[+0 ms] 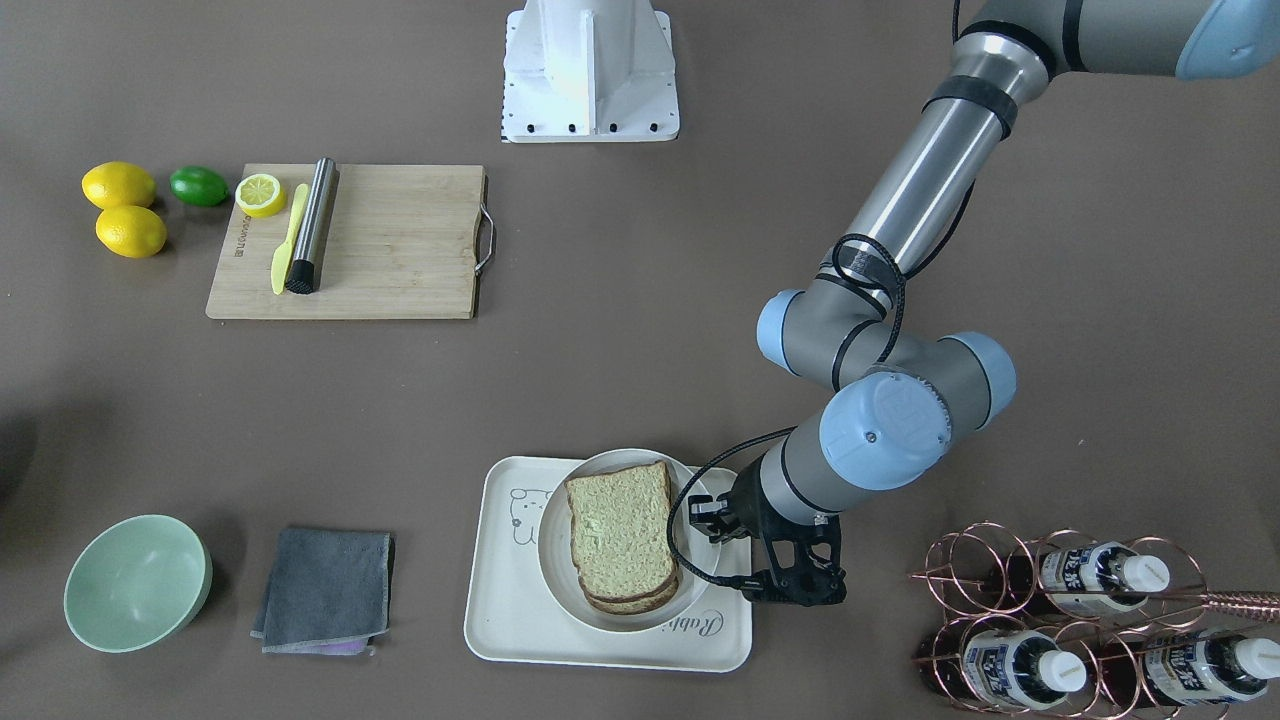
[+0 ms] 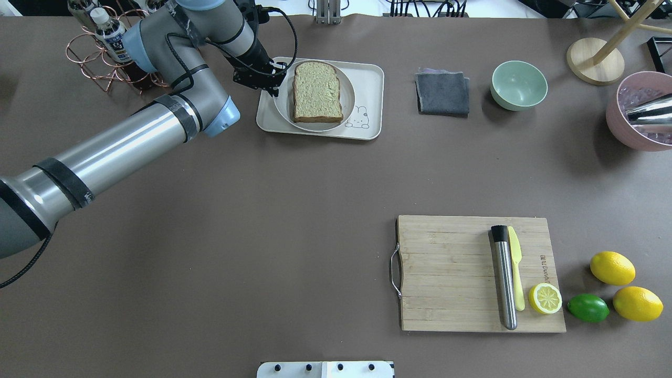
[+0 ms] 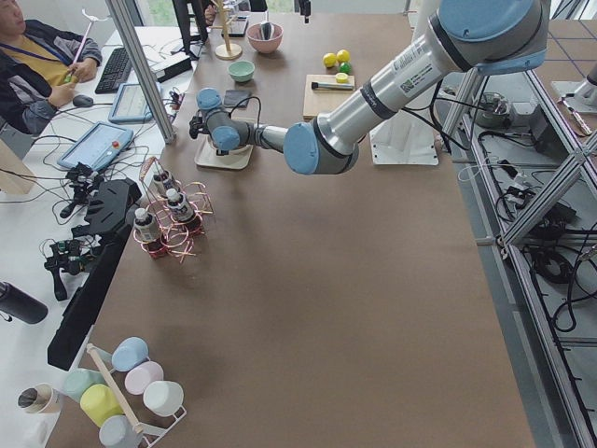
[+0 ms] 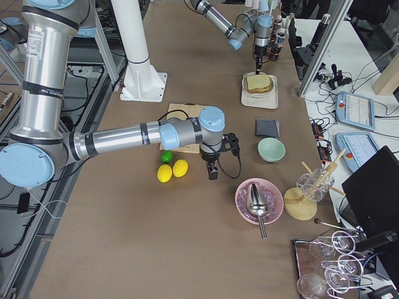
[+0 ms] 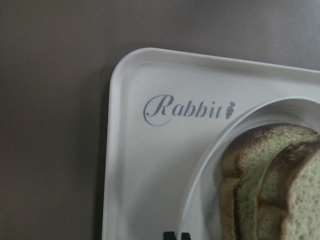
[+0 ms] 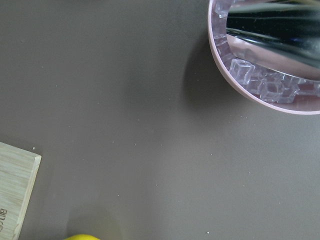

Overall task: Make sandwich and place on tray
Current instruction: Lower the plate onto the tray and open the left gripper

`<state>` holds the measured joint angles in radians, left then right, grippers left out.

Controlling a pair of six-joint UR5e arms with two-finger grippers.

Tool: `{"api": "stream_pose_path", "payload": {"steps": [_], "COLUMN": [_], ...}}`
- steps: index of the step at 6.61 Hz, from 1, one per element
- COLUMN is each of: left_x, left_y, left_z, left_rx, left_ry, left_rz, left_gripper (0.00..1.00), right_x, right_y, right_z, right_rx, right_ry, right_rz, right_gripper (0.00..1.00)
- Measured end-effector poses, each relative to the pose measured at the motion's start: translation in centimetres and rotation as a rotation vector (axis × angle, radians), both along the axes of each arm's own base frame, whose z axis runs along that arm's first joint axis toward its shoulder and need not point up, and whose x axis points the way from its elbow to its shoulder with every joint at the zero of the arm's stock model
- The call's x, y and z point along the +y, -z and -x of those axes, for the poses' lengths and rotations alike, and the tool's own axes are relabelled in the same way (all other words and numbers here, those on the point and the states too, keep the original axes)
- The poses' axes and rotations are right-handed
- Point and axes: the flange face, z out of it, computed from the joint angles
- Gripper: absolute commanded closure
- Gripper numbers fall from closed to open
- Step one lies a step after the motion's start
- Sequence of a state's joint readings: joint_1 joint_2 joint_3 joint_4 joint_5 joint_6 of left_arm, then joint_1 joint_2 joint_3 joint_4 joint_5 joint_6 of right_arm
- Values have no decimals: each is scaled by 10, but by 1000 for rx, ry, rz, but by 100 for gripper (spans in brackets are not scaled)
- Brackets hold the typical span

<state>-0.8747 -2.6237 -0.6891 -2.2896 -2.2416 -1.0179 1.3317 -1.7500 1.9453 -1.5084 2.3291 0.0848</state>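
The sandwich (image 1: 620,535), two brown-crusted bread slices stacked, lies on a round white plate (image 1: 555,560), which sits on the cream tray (image 1: 505,610) with the bear drawing and "Rabbit" script (image 5: 190,109). The egg is hidden between the slices. My left gripper (image 1: 700,520) points down at the plate's rim beside the sandwich; in the left wrist view its fingertips (image 5: 170,235) stand almost together astride the rim of the plate (image 5: 210,165). My right gripper (image 4: 212,171) hangs low over bare table near the lemons; I cannot tell whether it is open or shut.
A wooden cutting board (image 1: 390,245) holds a steel tube, a yellow knife and a lemon half, with two lemons and a lime beside it. A green bowl (image 1: 135,580) and grey cloth (image 1: 325,590) lie beside the tray. A copper bottle rack (image 1: 1080,620) stands to the left of my left wrist. A pink ice bowl (image 2: 640,113) stands at the table's right end.
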Motion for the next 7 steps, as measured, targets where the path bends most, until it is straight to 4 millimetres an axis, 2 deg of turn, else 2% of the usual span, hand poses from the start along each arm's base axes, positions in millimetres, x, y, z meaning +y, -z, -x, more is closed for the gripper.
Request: {"api": "stream_pose_path", "payload": {"steps": [4, 5, 6, 7], "left_x": [-9, -7, -4, -1], "left_y": [8, 8, 8, 9], "left_z": [-6, -10, -14, -18], "left_rx": [-20, -16, -11, -5], "left_ry": [91, 101, 104, 102], "left_rz": [40, 38, 37, 33], "left_gripper": [100, 87, 33, 13], "right_x": [-10, -13, -14, -14], "right_y": [4, 5, 5, 5], "right_z": [2, 3, 3, 3], "right_rx": [-1, -1, -1, -3], "right_ry": [-1, -1, -1, -1], "right_rz": [-9, -11, -11, -12], "right_gripper": [0, 0, 0, 0]}}
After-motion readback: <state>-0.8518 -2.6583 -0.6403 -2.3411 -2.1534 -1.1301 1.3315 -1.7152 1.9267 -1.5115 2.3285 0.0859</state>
